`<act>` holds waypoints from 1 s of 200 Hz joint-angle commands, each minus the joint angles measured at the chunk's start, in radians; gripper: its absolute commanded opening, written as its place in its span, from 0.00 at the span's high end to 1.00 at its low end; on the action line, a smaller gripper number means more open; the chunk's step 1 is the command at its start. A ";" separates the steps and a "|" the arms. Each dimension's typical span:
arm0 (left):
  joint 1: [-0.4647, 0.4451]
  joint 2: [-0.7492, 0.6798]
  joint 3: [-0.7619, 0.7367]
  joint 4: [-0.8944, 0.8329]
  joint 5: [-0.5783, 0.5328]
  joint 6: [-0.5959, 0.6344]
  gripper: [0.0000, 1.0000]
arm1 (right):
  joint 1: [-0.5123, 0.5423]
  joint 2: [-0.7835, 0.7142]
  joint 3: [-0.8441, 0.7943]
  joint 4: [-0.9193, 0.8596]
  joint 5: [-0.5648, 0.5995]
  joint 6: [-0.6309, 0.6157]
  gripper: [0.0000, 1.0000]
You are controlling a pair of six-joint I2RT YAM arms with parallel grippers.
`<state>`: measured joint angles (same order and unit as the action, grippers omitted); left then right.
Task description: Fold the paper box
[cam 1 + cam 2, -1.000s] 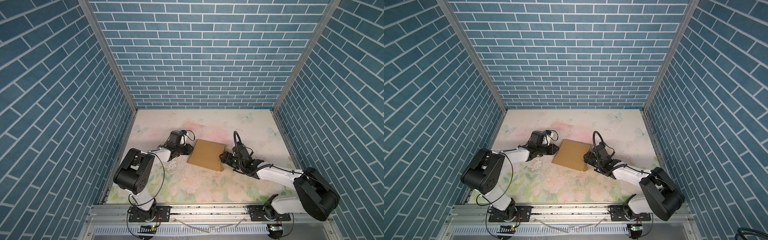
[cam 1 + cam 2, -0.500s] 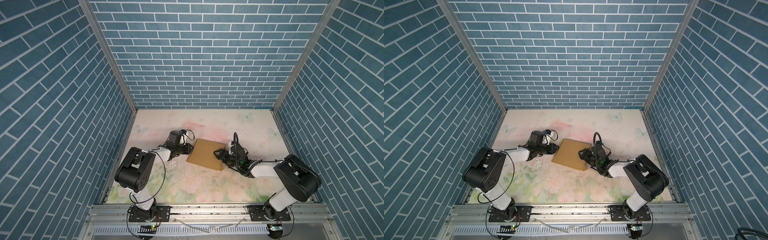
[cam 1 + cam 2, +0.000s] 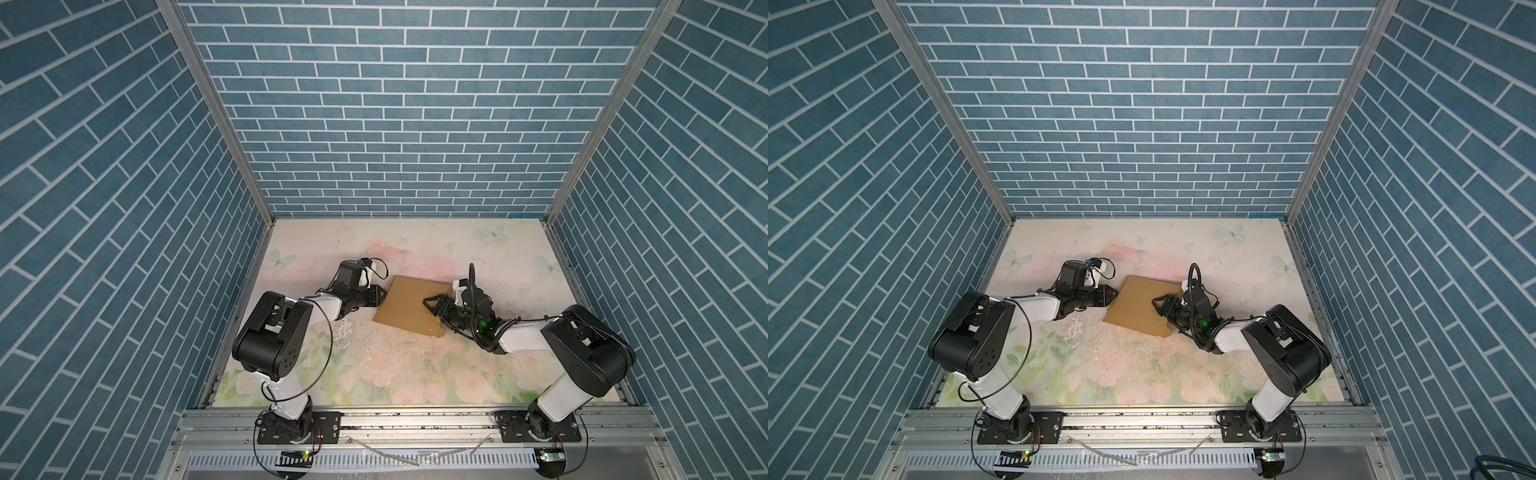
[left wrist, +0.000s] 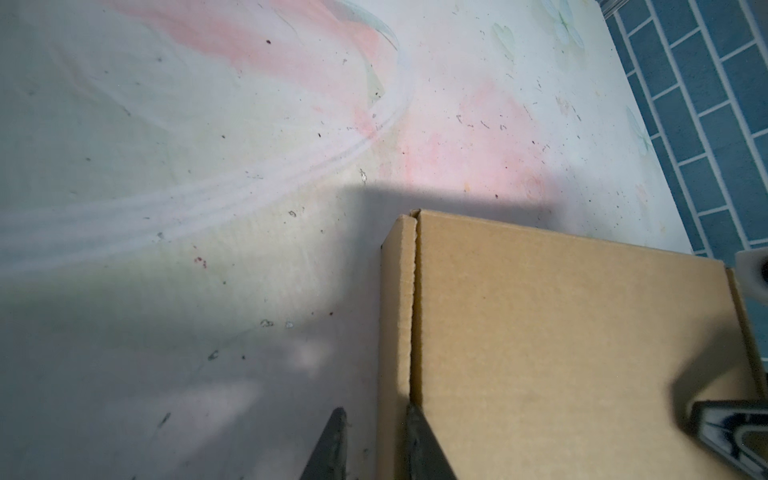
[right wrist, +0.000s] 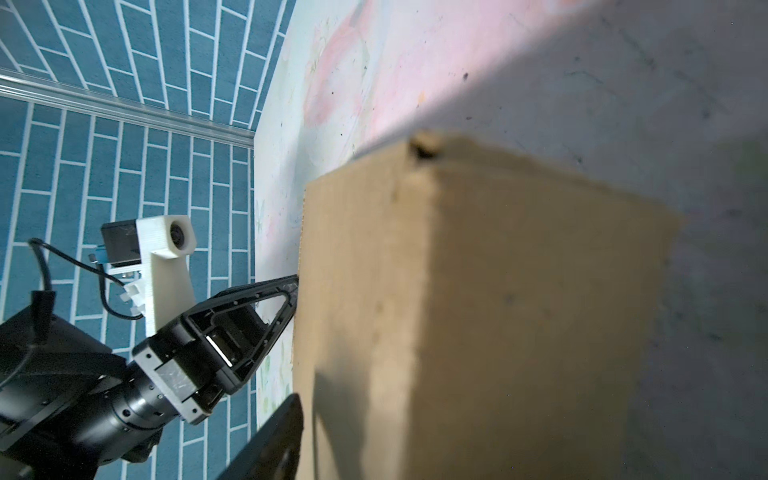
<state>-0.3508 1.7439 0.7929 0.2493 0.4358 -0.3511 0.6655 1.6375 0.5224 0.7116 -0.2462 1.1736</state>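
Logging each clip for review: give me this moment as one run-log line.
paper box: closed, on table | left hand: straddling its side wall | right hand: open over its top

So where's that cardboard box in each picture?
In a top view: paper box mid-table, between the arms.
In a top view: the same spot.
Left wrist: close up, beside the fingertips.
Right wrist: close up, filling the middle.
Shared landmark: left end effector at its edge.

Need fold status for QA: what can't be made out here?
Box inside, tabs: hidden by its closed top, all views.
Left end effector grip on box wall: left wrist view's edge cuts the fingers; top views too small.
Right end effector: right wrist view shows one finger; other out of frame.
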 commanded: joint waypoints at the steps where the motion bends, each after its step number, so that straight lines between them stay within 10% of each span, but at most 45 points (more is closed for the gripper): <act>1: 0.001 0.056 -0.005 -0.107 -0.024 0.005 0.73 | -0.001 0.016 0.054 0.035 -0.023 0.021 0.32; 93: 0.001 0.077 0.024 -0.083 0.012 -0.031 0.73 | 0.019 0.066 0.144 0.040 -0.036 0.042 0.33; 200: 0.001 0.074 0.029 -0.048 0.026 -0.073 0.71 | 0.033 0.062 0.166 0.001 -0.022 0.033 0.58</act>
<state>-0.3256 1.7840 0.8280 0.2642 0.4015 -0.4095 0.6746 1.6848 0.6445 0.7120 -0.2741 1.2263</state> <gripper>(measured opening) 0.285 0.436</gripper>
